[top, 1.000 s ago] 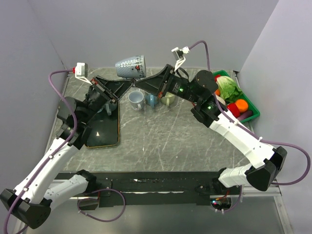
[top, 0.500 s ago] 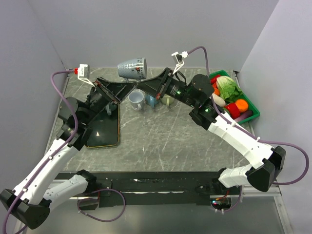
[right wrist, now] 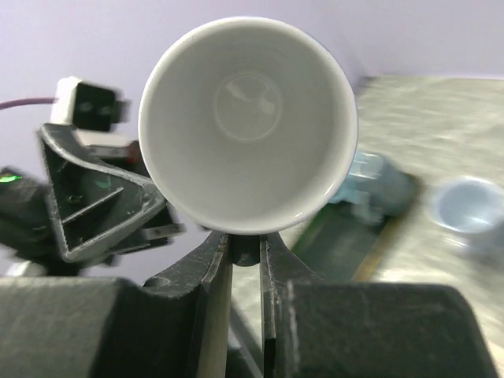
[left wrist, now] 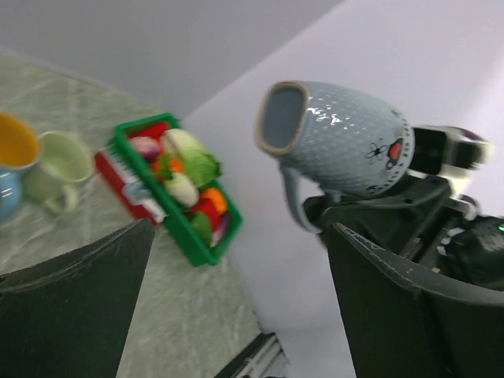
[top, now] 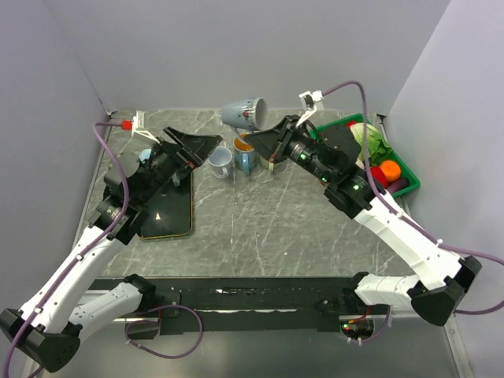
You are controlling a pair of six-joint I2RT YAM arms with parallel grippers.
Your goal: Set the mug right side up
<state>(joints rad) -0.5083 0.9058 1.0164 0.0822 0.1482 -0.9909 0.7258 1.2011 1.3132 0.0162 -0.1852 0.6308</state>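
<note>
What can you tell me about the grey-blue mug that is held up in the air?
The mug is pale grey-blue with a fine dotted pattern and a small red and dark motif on its side; it looks like glazed ceramic. The inside is plain, pale and empty. Its one handle points down. It lies about on its side in the air, mouth toward the right wrist camera. Only the right gripper touches it, shut on it from below, near the handle.

Beyond the mug (right wrist: pixel 248 126), the pale cup (right wrist: pixel 471 211) and table (right wrist: pixel 429 102) are blurred.
</note>
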